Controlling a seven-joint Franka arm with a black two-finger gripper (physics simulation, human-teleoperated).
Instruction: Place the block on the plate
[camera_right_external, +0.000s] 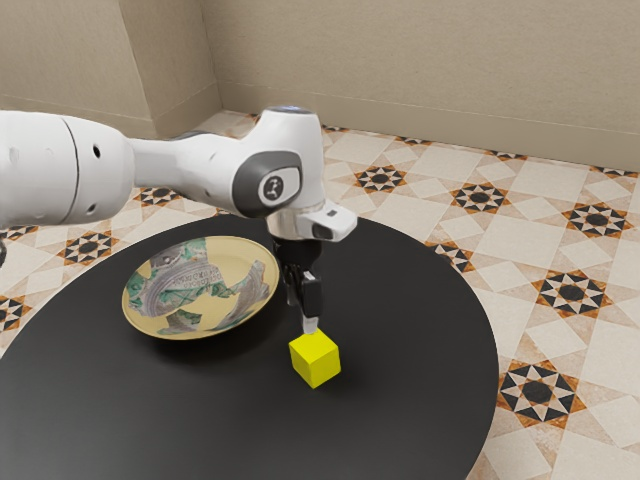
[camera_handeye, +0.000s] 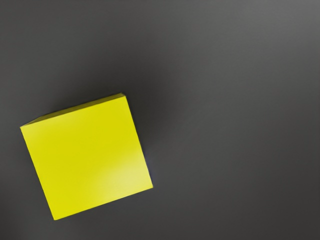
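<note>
In the exterior view the yellow block (camera_right_external: 315, 362) rests on the round black table (camera_right_external: 405, 385), apart from the decorated plate (camera_right_external: 227, 272). It looks like a small, rigid cube, probably light and not fragile. Its flat faces should suit a pinch across two opposite sides, about halfway down; the smooth finish might let it slip or twist if caught near a corner or only at the upper edge.

Right above the block, or a touch behind it from this camera, is the hand (camera_right_external: 309, 322), pointing down. I cannot tell how far open it is, nor whether it touches or grips the block. Lining up for the grasp seems the step in hand; the lift and the carry to the plate look to be still ahead.

The plate sits toward the exterior view's left of the block, near it and a little farther back, its raised rim calling for some clearance on the way in. Beyond the block and table lie the patterned floor tiles (camera_right_external: 480, 196) and a beige wall (camera_right_external: 430, 60).

The wrist view adds the block's top face almost flat on, plus a thin strip of one side, making its turn on the table easier to judge. The exterior view gives its height and the route to the plate.
</note>
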